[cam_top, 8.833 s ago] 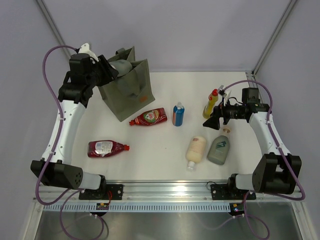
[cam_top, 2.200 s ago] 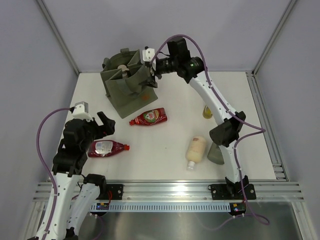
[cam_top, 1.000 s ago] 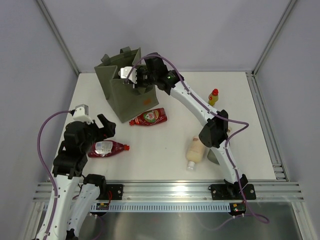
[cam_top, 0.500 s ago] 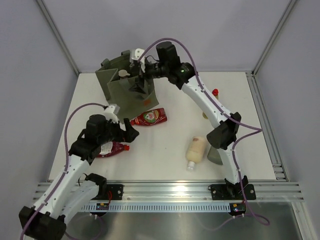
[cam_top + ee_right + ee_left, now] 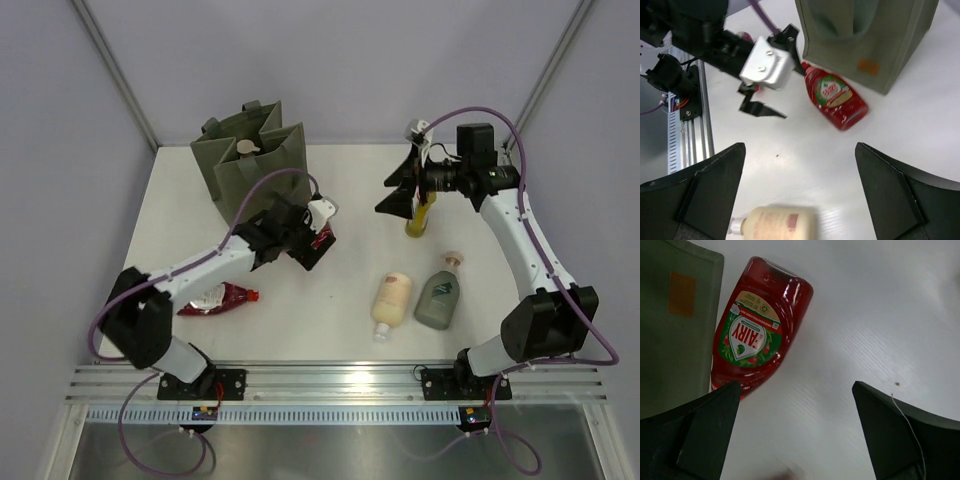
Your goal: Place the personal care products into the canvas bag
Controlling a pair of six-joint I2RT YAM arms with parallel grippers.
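The olive canvas bag [image 5: 250, 160] stands at the back left, a beige pump [image 5: 245, 147] showing in its mouth. One dark red bottle [image 5: 757, 335] lies on the table against the bag's front [image 5: 670, 335]. My left gripper [image 5: 795, 390] hovers open just beside it, holding nothing. A second dark red bottle [image 5: 215, 297] lies front left. My right gripper [image 5: 385, 195] hangs open and empty high over the table's right, in front of the upright yellow bottle [image 5: 418, 220]. The cream bottle [image 5: 392, 300] and a grey-green pump bottle [image 5: 440, 295] lie side by side at the front right.
The right wrist view looks down on the bag [image 5: 865, 30], the red bottle [image 5: 835, 97] and the cream bottle [image 5: 775, 225]. Grey walls with metal posts close the back and sides. A metal rail [image 5: 340, 378] runs along the near edge.
My right gripper has opened, left the bag's mouth and swung right above the yellow bottle. My left arm has reached forward from the front-left bottle to the red bottle by the bag.
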